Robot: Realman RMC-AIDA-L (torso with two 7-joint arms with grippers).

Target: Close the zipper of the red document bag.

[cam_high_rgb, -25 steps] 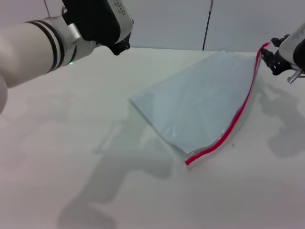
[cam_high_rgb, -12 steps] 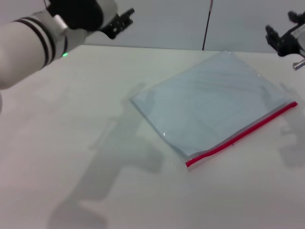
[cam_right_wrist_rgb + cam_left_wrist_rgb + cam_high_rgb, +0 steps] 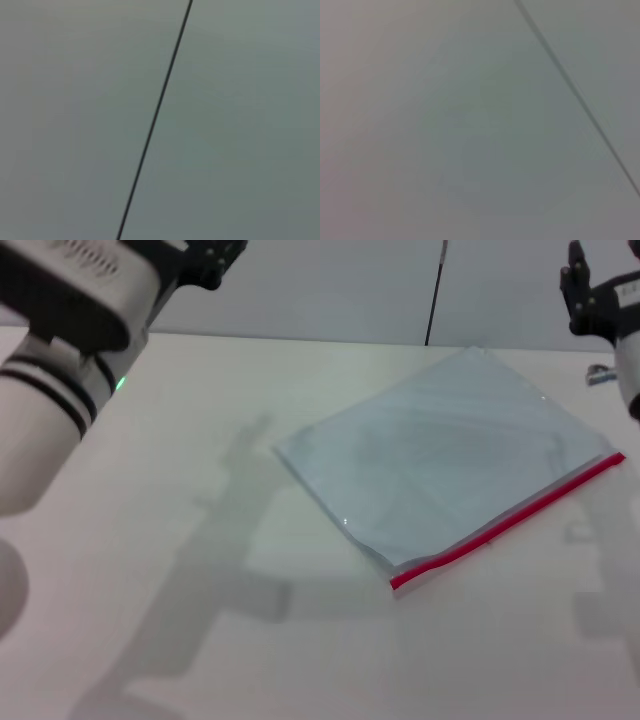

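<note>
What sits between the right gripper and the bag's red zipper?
Nothing visible. The right gripper is raised at the table's far right; only bare table lies between it and the zipper on the red document bag. The left gripper is raised far left.

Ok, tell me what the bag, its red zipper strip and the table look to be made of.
The red document bag: probably thin, flexible plastic film, translucent pale blue-grey with a soft sheen and faint creases. The zipper: seemingly a brighter red plastic strip along one edge; its slider cannot be made out. The table: a smooth, matte off-white top, perhaps laminate.
</note>
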